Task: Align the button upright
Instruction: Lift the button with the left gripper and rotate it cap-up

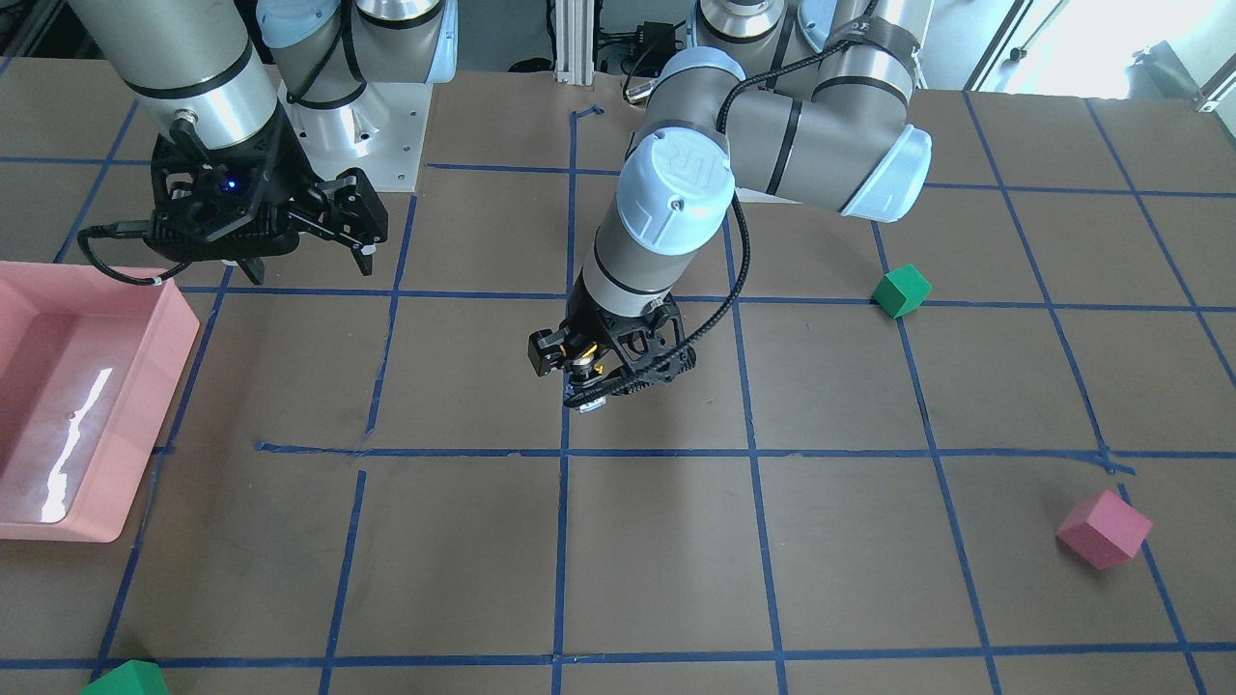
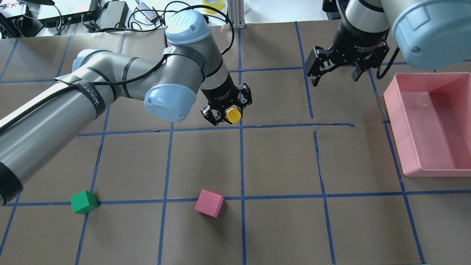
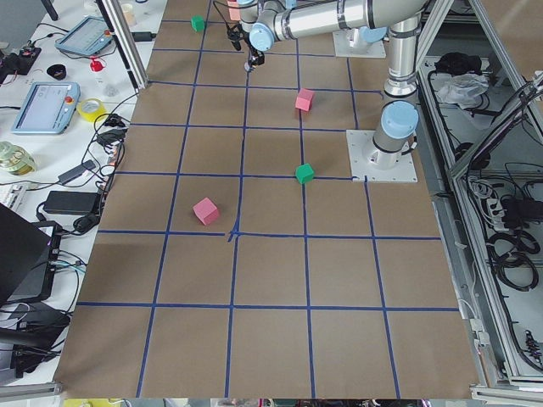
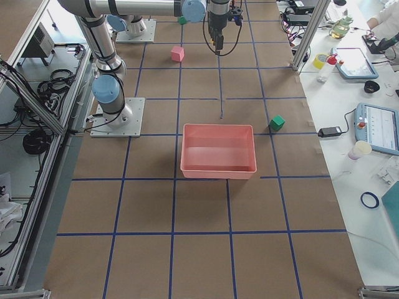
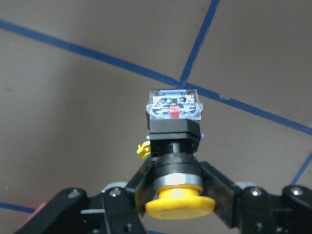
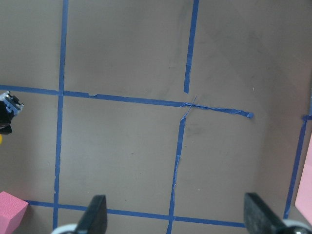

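Note:
My left gripper [image 2: 225,110] is shut on the button [image 2: 233,115], near the middle of the table. In the left wrist view the fingers [image 5: 214,187] clamp the button's black body [image 5: 174,141]. Its yellow cap [image 5: 179,204] is nearest the camera and its silvery contact end [image 5: 174,107] points towards the brown table. The front view shows the same gripper [image 1: 603,375] holding the button [image 1: 584,368] well above the table. The button does not touch the table. My right gripper [image 2: 334,76] is open and empty, well apart from it; it also shows in the front view [image 1: 311,265].
A pink tray [image 2: 395,121] stands on the robot's right side, beside the right gripper. A green cube [image 2: 84,201] and a pink cube [image 2: 209,203] lie on the table nearer the robot. Another green cube [image 1: 126,681] lies at the far edge.

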You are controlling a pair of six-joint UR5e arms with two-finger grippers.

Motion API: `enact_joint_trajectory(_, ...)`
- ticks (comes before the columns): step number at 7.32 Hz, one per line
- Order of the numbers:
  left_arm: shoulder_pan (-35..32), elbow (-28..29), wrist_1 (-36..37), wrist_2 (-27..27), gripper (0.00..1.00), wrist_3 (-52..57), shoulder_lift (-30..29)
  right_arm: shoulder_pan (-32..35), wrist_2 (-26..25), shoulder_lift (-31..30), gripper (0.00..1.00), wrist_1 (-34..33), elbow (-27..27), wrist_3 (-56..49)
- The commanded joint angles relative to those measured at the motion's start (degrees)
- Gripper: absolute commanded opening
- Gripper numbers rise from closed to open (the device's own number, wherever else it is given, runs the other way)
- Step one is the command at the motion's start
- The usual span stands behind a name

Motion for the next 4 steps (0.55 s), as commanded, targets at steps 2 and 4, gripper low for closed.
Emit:
enact_joint_trajectory(2,7.1,0.5,-3.7,-18.5,0.00,-8.8,-8.7,0.1,0.0,0.0,1.00,-1.8,0.0,0.3)
enact_joint_trajectory(4,8.7,1.4,-3.5,-23.4,0.00,-9.1,-12.1,0.1,-0.1,0.0,1.00,-1.7,0.0,0.2)
